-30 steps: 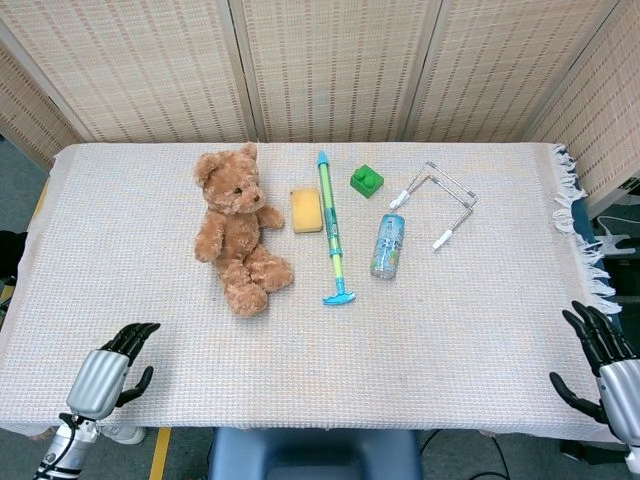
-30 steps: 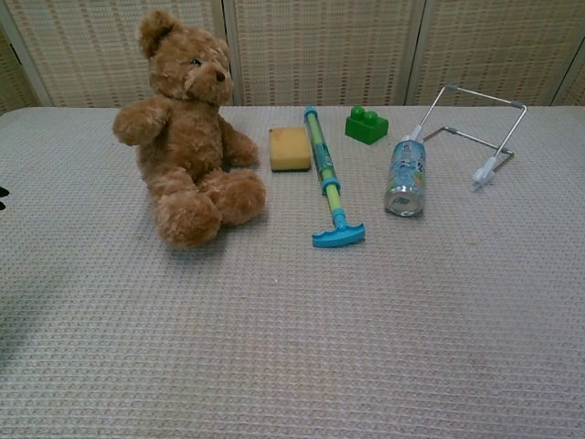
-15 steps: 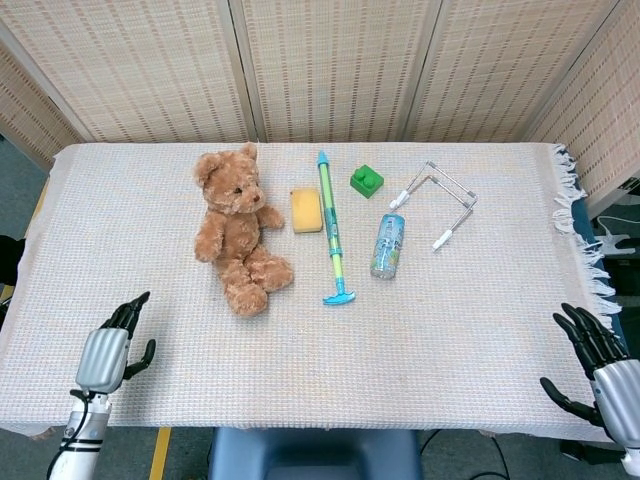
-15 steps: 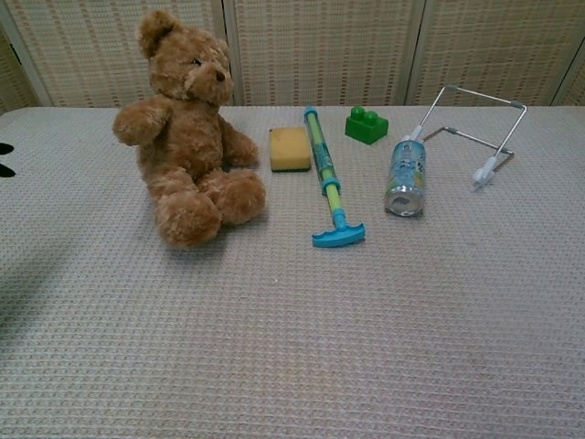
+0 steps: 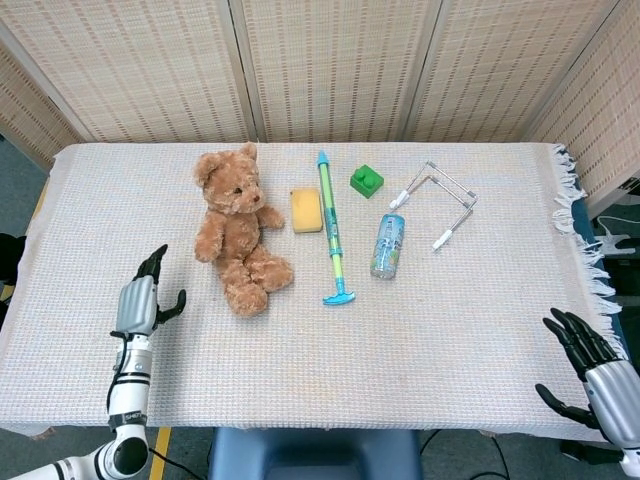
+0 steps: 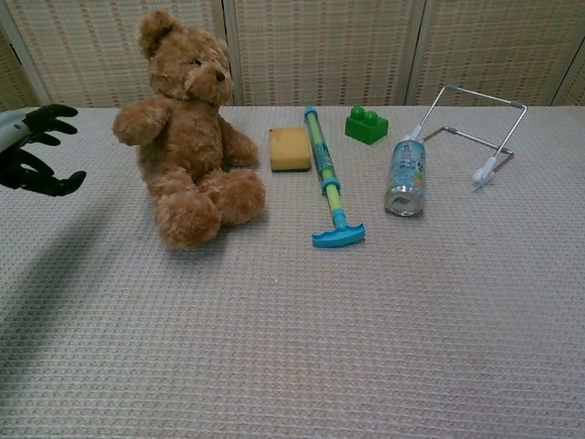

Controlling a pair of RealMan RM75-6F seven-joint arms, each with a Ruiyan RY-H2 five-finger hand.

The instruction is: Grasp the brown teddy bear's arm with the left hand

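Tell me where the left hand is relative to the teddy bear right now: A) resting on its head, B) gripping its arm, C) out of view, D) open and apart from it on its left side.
D: the left hand is open, fingers spread, with bare cloth between it and the teddy bear.

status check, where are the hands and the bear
Left hand open, fingers spread, short of the brown teddy bear, no contact. Right hand open at the table's near right edge. Bear sitting upright, near arm free. Nothing between left hand and bear.

L hand (image 6: 32,151) cut off by frame edge.
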